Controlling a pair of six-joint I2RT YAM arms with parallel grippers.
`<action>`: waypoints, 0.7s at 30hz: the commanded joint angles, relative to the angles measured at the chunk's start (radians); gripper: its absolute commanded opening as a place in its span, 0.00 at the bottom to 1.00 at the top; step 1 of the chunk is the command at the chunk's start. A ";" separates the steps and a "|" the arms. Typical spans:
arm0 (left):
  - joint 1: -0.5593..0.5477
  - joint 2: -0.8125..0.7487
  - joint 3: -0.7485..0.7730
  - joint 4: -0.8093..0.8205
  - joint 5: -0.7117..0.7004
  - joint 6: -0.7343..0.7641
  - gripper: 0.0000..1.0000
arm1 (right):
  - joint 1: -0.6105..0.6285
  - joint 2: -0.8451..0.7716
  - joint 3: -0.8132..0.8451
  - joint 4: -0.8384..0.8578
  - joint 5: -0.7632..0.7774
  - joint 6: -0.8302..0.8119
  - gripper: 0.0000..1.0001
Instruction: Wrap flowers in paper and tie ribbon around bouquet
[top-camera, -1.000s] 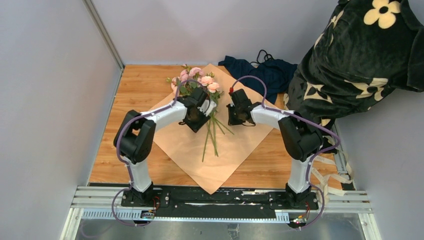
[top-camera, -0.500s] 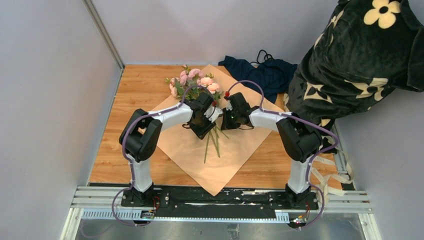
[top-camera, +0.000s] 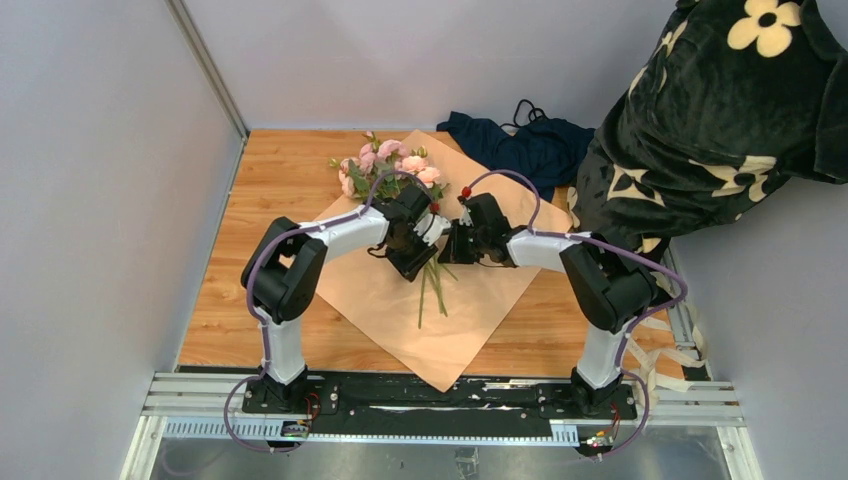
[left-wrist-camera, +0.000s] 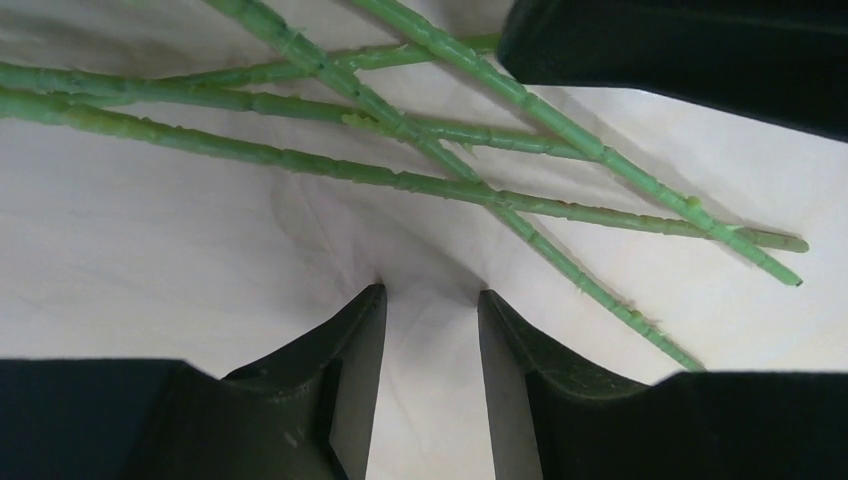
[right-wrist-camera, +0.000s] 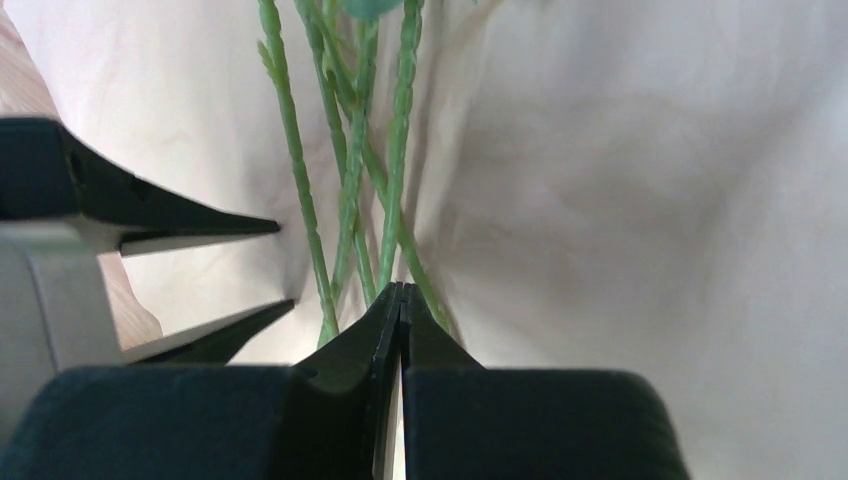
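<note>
Stems (left-wrist-camera: 400, 180) lie on the paper (top-camera: 470, 315) just ahead of both claws — crosswise to the left claw (left-wrist-camera: 430, 295), jaws spread with tips on it, and running straight out from the right claw (right-wrist-camera: 400, 290), nearer, pressed together

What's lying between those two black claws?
The green stems of the flowers, lying on the paper. The right wrist view shows them best, between the left gripper and right gripper.

The flowers (top-camera: 395, 160), pale pink blooms on thin green stems (left-wrist-camera: 300, 161) that cross loosely, lie on the paper (top-camera: 480, 310), heads at its far corner, the sheet spread diamond-wise, tan face up and puckered beside the stems.
</note>
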 joint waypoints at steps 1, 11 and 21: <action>-0.008 0.009 0.025 0.119 0.068 -0.035 0.43 | 0.046 -0.057 -0.079 -0.119 -0.007 -0.040 0.03; 0.117 -0.179 0.065 -0.026 -0.045 0.016 0.53 | -0.063 -0.100 0.108 -0.300 0.146 -0.203 0.07; 0.448 0.070 0.335 0.053 -0.332 -0.045 0.49 | -0.145 0.225 0.596 -0.336 0.293 -0.306 0.08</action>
